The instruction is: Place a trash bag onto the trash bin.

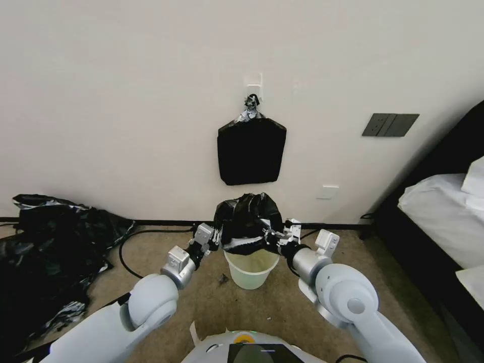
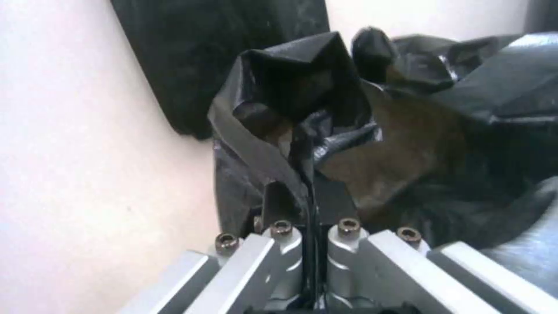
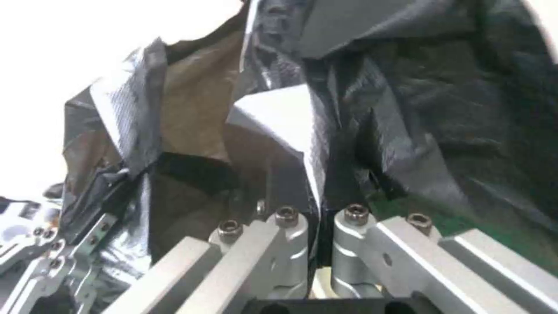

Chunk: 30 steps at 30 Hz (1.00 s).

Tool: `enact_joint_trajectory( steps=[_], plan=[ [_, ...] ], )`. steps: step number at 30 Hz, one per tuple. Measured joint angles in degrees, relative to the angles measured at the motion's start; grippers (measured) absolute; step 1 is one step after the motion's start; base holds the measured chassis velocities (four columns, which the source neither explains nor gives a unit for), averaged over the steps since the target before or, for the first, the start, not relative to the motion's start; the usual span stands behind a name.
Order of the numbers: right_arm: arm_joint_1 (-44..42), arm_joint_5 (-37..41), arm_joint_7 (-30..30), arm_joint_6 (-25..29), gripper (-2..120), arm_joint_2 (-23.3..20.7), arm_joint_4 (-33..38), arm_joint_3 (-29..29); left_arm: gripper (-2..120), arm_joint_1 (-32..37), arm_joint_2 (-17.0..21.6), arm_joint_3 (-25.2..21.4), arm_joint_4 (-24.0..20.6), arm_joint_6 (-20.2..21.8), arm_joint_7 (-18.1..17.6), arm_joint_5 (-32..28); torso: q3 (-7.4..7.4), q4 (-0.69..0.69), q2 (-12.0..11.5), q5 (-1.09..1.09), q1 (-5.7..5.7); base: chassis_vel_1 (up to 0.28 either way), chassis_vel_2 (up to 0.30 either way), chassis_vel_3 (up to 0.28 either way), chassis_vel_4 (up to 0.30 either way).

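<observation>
The trash bag (image 1: 248, 219), thin crumpled glossy black plastic, hangs stretched between both grippers just above the trash bin (image 1: 251, 269), a small cream-white bucket on the carpet by the wall. Its lower edge hangs just over the bin's opening. My left gripper (image 1: 220, 239) is shut on the bag's left edge. In the left wrist view the film is pinched between the closed fingers (image 2: 308, 205). On the bag's right edge my right gripper (image 1: 268, 236) is shut too. The right wrist view shows the trash bag (image 3: 372, 113) caught between its closed fingers (image 3: 318, 205), with the left gripper (image 3: 69, 244) farther off.
A flat black stack of bags (image 1: 251, 150) hangs from a wall hook directly above the bin. A large heap of black plastic sheeting (image 1: 48, 252) lies on the floor at left, with a cable (image 1: 132, 242) beside it. A bed (image 1: 443, 217) stands at right.
</observation>
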Motion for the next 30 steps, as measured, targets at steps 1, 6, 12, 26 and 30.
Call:
enact_joint_trajectory(
  steps=[1, 6, 12, 26, 30],
  plan=[
    [0.45, -0.01, -0.18, 0.44, 0, 0.15, 0.1, -0.28, 0, -0.6, 0.43, -0.31, -0.16, -0.02, 0.0, 0.01, 0.0, 0.0, 0.0, 0.01, 0.0, 0.0, 0.0, 0.0, 0.0],
    [1.56, -0.34, -1.2, 2.04, 0, 1.0, -0.87, -1.18, 0, -3.45, 2.27, -1.18, -0.06, -0.03, 0.23, -0.63, 0.0, 0.0, 0.0, 0.02, 0.0, 0.0, 0.0, 0.0, 0.0],
    [-0.28, -3.31, -1.97, 3.2, 0, 2.57, -3.39, -0.79, 0, -3.31, 0.74, 0.23, 1.51, -0.09, 0.57, -0.97, 0.0, 0.0, 0.0, 0.01, 0.0, 0.0, 0.0, 0.0, 0.0],
    [-6.87, -4.51, -0.56, 3.7, 0, -0.79, -4.86, 3.13, 0, -3.93, -4.9, 5.92, 6.78, -2.52, 1.17, -1.49, 0.0, -0.02, -0.01, 0.02, 0.0, 0.0, 0.0, 0.0, 0.0],
    [-8.6, -5.12, 0.95, 4.23, 0, 0.09, -4.74, 1.78, 0, -1.15, -6.48, 6.66, 7.79, -3.25, -0.54, -1.4, 0.0, 0.0, -0.01, 0.01, 0.0, 0.0, 0.0, 0.0, 0.0]
  ],
)
